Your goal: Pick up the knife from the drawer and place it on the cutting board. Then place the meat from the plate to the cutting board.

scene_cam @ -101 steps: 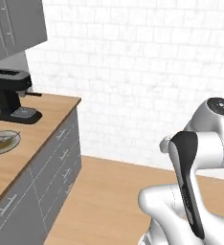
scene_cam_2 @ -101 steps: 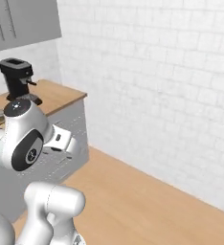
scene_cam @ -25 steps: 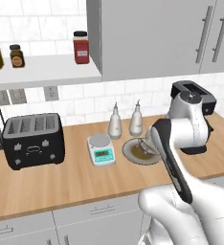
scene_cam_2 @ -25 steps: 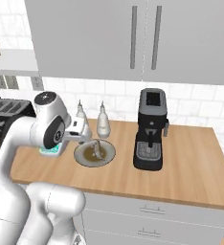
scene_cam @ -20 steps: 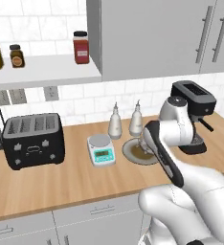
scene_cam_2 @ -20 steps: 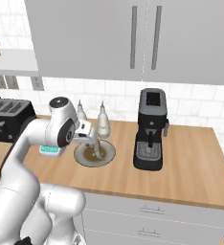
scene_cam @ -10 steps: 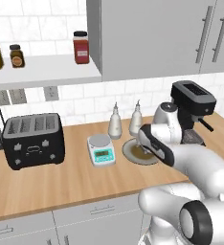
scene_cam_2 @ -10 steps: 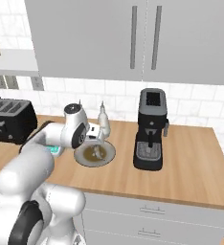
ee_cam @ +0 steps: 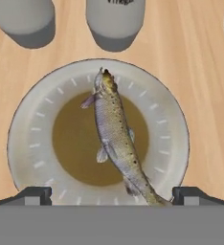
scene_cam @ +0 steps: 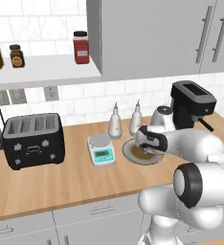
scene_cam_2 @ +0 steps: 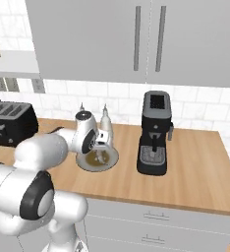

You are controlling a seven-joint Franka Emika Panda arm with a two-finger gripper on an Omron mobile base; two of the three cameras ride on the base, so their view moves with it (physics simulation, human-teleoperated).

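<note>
The meat [ee_cam: 116, 139] is a speckled grey-brown fish lying lengthwise on the round grey-beige plate [ee_cam: 32, 124], over its brown centre. My gripper [ee_cam: 113, 195] hangs just above the plate, open, with one fingertip [ee_cam: 35, 194] at each side of the fish's tail end and nothing held. In the base views the hand [scene_cam: 150, 147] hovers low over the plate [scene_cam: 130, 153] on the wooden counter; from the right, the gripper [scene_cam_2: 100, 147] points down at the plate [scene_cam_2: 110, 160]. The knife, the drawer and the cutting board are out of view.
Two grey bottles [scene_cam: 115, 122] [scene_cam: 135, 119] stand right behind the plate. A white kitchen scale [scene_cam: 102, 149] sits to its left, a black toaster [scene_cam: 33, 139] further left. A black coffee machine [scene_cam_2: 155, 140] stands to the right. Cupboards hang overhead.
Since five seconds ago the base has come round to face this counter. In the last second the arm has stretched forward and lowered the hand down over the plate.
</note>
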